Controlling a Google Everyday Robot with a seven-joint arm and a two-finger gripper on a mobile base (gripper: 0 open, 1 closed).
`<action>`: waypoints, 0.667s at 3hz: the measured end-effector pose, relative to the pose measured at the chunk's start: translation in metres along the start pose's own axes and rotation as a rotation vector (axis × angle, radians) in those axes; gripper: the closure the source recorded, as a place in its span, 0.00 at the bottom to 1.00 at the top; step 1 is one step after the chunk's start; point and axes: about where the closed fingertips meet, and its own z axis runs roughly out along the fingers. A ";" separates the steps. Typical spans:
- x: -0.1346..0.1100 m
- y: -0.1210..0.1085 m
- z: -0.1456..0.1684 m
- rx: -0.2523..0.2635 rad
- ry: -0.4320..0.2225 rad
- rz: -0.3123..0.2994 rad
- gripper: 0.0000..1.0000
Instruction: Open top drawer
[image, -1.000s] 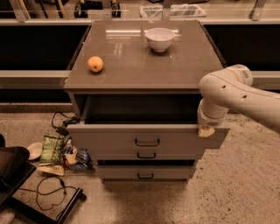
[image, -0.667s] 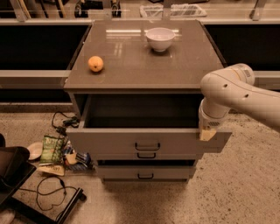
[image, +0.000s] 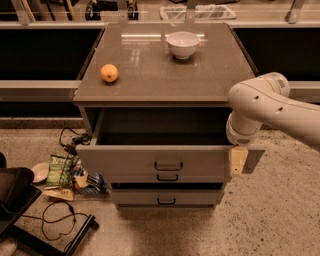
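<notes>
Top drawer (image: 125, 158) stands pulled out toward near side, grey inside showing, below cabinet top (image: 150, 85). Gripper (image: 238, 160) at drawer front's right end; whether it's gripping, can't tell. On top: orange (image: 109, 73) left, white bowl (image: 183, 44) far

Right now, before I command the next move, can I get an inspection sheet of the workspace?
Surface: cabinet top holds an orange at the left and a white bowl towards the back.
Job's things: top drawer is pulled well out; nothing seen inside; its handle is free.
Clutter: snack bags and a white dish on the floor left of the cabinet.
Grippers: gripper is at the right end of the top drawer's front panel, away from the handle.
Cables: black cables lie on the floor at the left.
Surroundings: speckled floor, dark counters behind, lower drawers set further back.
</notes>
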 end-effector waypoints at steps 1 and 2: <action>0.002 0.043 0.009 -0.079 0.009 0.037 0.19; 0.005 0.100 0.015 -0.199 0.010 0.103 0.42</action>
